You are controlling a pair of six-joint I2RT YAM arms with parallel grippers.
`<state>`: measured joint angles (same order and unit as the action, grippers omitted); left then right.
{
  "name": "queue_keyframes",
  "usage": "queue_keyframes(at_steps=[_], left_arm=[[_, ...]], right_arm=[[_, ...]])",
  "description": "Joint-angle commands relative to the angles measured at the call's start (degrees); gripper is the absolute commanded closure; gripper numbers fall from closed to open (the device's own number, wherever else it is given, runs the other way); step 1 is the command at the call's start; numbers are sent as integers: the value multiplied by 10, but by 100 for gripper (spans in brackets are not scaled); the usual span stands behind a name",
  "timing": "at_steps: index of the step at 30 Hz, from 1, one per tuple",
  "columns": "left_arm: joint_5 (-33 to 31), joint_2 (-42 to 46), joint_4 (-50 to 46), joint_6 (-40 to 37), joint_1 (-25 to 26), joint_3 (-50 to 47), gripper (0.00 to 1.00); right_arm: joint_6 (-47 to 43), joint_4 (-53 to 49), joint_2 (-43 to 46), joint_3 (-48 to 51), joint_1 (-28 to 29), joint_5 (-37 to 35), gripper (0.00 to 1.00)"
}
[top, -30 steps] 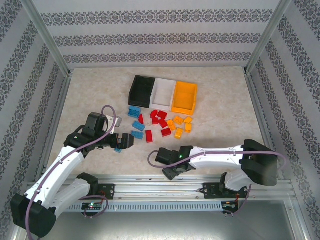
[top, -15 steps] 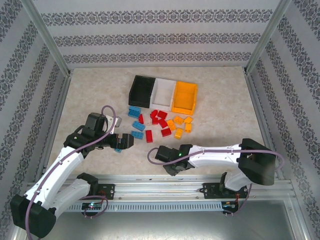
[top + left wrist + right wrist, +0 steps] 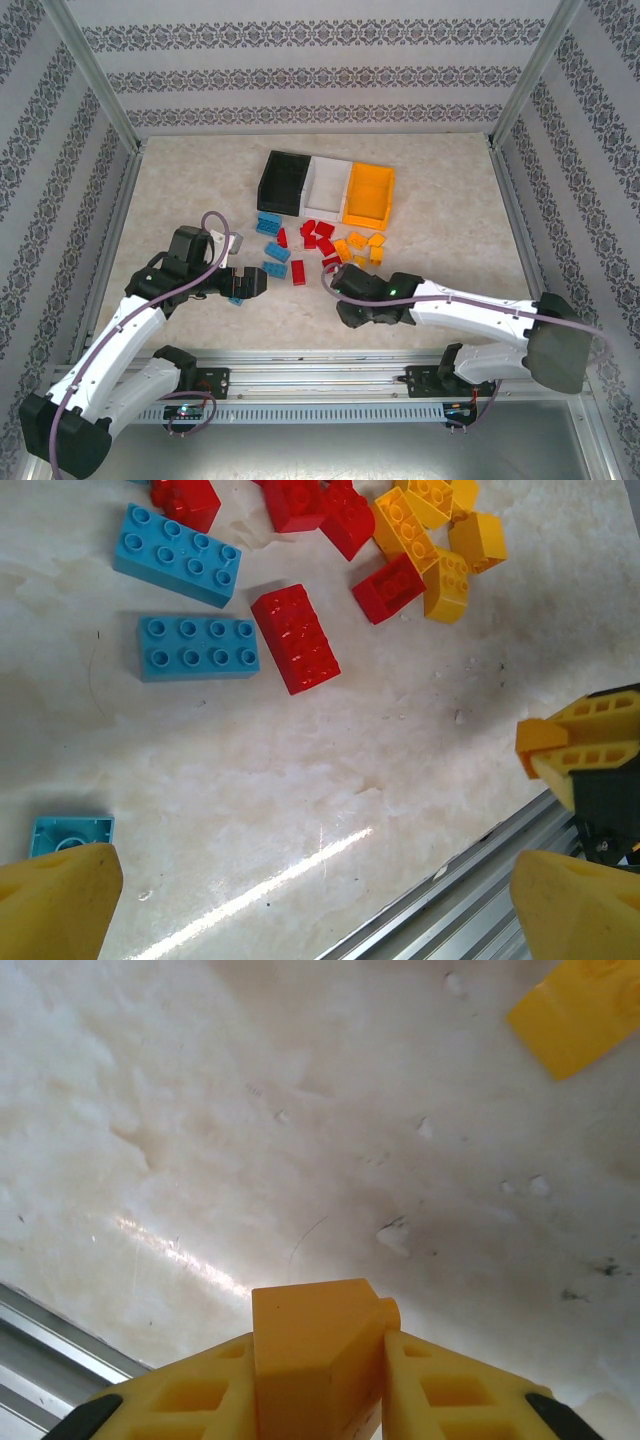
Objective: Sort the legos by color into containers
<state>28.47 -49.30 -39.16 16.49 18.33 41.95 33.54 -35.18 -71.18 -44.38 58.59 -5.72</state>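
Observation:
Loose legos lie before the three containers: blue ones (image 3: 271, 250), red ones (image 3: 318, 236) and orange ones (image 3: 360, 247). The black bin (image 3: 285, 182), white bin (image 3: 328, 185) and orange bin (image 3: 368, 195) stand in a row behind them. My right gripper (image 3: 320, 1380) is shut on an orange lego (image 3: 315, 1350), held above bare tabletop just near of the pile (image 3: 345, 292). My left gripper (image 3: 315, 920) hangs open, its fingers (image 3: 55, 900) wide apart, over a small blue lego (image 3: 70, 833) left of the pile (image 3: 236, 298).
A metal rail (image 3: 320, 375) runs along the table's near edge, close under both grippers. Patterned walls and aluminium posts (image 3: 95, 75) enclose the table. In the left wrist view two long blue bricks (image 3: 197, 647) and a red brick (image 3: 295, 638) lie beyond the fingers.
My right gripper has closed on the orange lego and moved away from the rail toward the pile, its arm stretching out. The left arm has not moved.

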Motion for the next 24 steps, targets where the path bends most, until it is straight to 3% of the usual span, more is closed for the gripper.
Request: queue_keyframes(at_steps=[1, 7, 11, 17, 24], left_arm=[[2, 10, 14, -14, 5, -4, 0], [2, 11, 15, -14, 8, -6, 0], [7, 8, 18, -14, 8, -7, 0], [17, 0, 25, -15, 8, -8, 0], [20, -11, 24, -15, 8, -9, 0]], right_arm=[[13, -14, 31, 1, -31, 15, 70], [-3, -23, 75, -30, -126, 44, 70], [-21, -8, 65, -72, -223, 86, 69], [-43, 27, -38, -160, -327, 109, 69], [-90, 11, -227, -327, -360, 92, 70]])
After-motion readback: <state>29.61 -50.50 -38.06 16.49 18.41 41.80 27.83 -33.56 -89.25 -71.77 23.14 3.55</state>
